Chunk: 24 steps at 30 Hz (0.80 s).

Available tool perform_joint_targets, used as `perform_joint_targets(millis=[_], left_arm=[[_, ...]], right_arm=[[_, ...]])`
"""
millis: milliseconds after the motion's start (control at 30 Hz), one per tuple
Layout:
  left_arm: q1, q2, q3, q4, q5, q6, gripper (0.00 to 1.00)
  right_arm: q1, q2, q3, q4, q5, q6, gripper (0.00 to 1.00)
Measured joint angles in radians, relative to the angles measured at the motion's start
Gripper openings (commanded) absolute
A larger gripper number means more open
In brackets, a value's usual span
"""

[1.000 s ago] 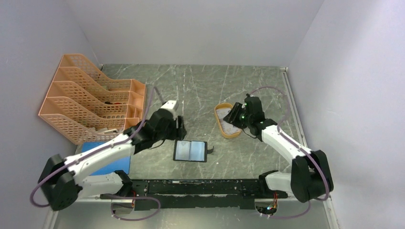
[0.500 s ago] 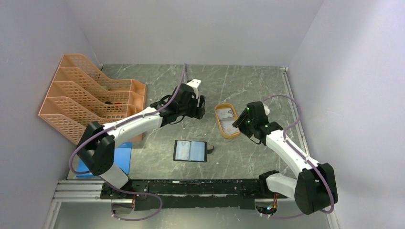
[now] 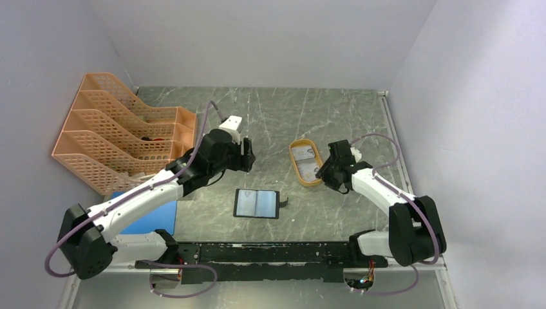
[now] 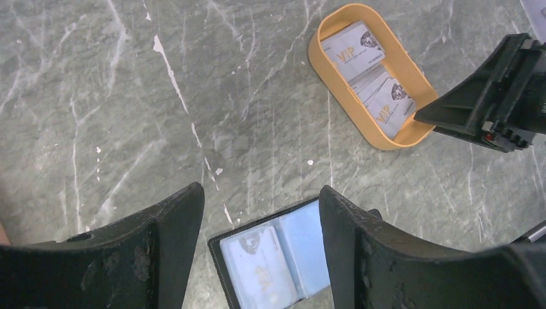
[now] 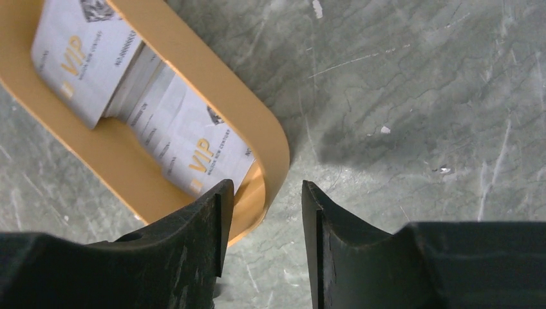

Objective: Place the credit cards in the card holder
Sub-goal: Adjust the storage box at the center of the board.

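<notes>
The black card holder [image 3: 257,203] lies open on the table, with one card in its left bluish pocket; it also shows in the left wrist view [image 4: 283,254]. Several white credit cards [image 3: 307,159] marked VIP lie in the orange oval tray [image 3: 297,166]; they also show in the left wrist view [image 4: 373,80] and the right wrist view [image 5: 138,103]. My left gripper [image 3: 247,156] is open and empty, above the table behind the holder [image 4: 261,212]. My right gripper [image 3: 325,171] is open and empty, its jaws either side of the tray's near right rim [image 5: 273,154].
An orange mesh file rack [image 3: 122,132] stands at the back left. A flat blue pad [image 3: 151,219] lies at the front left, partly under my left arm. A black rail [image 3: 270,252] runs along the near edge.
My left arm has moved up. My right gripper has moved down to the tray's near right rim.
</notes>
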Motion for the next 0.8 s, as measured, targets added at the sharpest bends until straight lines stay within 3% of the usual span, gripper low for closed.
perform_joint_targets(millis=[433,800], left_arm=[[0.0,-0.143,-0.116,-0.055,-0.01,-0.034,0.69],[0.0,-0.171,-0.153,-0.072,-0.01,-0.037,0.69]], right_arm=[[-0.008,0.127,0.059,0.023,-0.018,-0.088,0.23],[-0.011,0.198,0.139,0.002,-0.05,-0.205,0.17]])
